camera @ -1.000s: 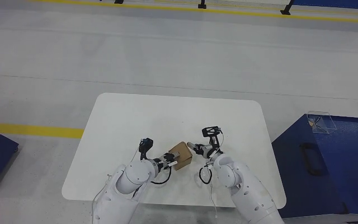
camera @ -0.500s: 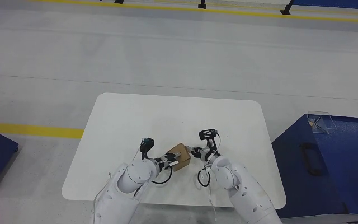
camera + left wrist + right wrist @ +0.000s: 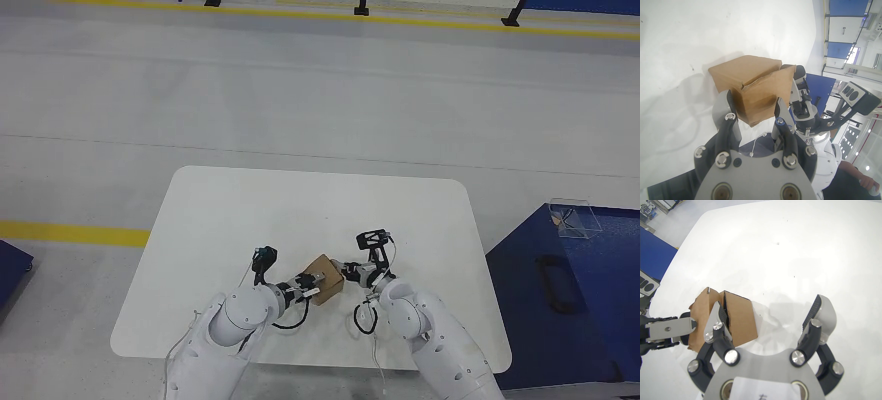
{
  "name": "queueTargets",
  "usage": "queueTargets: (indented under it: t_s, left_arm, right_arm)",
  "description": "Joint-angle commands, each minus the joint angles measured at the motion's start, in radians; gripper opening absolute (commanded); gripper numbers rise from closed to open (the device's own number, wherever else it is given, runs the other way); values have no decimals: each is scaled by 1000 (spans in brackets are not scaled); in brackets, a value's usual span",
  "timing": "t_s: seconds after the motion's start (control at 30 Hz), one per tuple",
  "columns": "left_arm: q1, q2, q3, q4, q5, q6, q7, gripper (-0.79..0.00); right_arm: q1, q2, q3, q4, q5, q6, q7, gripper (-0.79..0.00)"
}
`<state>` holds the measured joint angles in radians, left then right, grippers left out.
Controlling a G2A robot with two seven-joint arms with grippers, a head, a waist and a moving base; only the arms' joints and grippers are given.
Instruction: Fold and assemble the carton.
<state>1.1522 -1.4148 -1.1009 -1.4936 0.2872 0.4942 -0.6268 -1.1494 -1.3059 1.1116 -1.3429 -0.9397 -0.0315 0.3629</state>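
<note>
Closer now, my wide right fingers meet the carton seam while left fingers clamp it: flap folding can start.

— What sort of place am I driving in today?

— An industrial robot test hall, from what I see. Far beyond my right gripper lies a wide, pale polished floor with yellow marking lines. Black stand feet sit on the farthest line.

— Anything closer in?

— A blue cabinet stands well out to that gripper's right, off the white table. Past my left gripper I see blue and white partition panels.
</note>
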Motion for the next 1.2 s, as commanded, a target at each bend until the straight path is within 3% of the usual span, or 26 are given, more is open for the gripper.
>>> queueTargets:
  t_s: [0.0, 0.7, 1.17]
  left_arm:
    - [0, 0, 2, 2, -1, 6, 1, -403]
    - [-37, 2, 31, 46, -3, 32, 6, -369]
    - [-44, 5, 35, 50, -12, 33, 13, -351]
  right_arm:
    - [1, -1, -1, 2, -1, 1, 3, 0]
    - [24, -11, 3, 36, 6, 16, -8, 0]
    - [-4, -7, 18, 4, 10, -34, -2, 0]
